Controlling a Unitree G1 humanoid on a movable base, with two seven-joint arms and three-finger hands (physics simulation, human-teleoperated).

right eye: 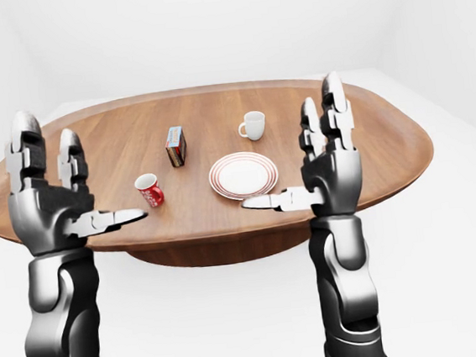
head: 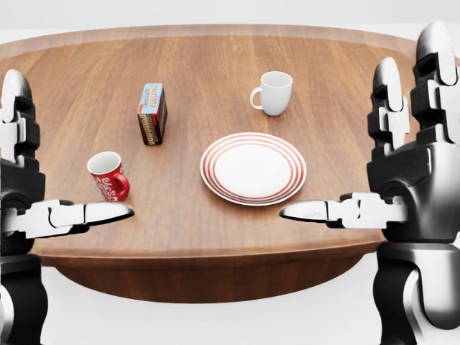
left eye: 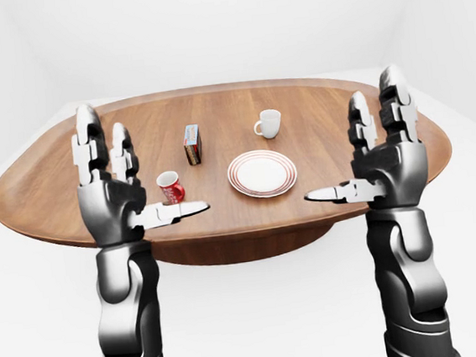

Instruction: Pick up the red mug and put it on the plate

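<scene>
The red mug (head: 108, 176) stands upright on the wooden table (head: 215, 72), at the lower left of the head view, handle to the right. The white plate (head: 253, 169) with red rings lies to its right, nothing on it. My left hand (head: 68, 154) is raised at the view's left edge, open, fingers (head: 16, 108) pointing up, thumb reaching right just below the mug without touching it. My right hand (head: 348, 133) is raised at the right edge, also open and empty, thumb pointing left below the plate.
A white mug (head: 274, 92) stands above the plate in the head view. A small blue and brown box (head: 152, 113) stands on edge above the red mug. The table's near edge (head: 215, 255) runs just below both thumbs.
</scene>
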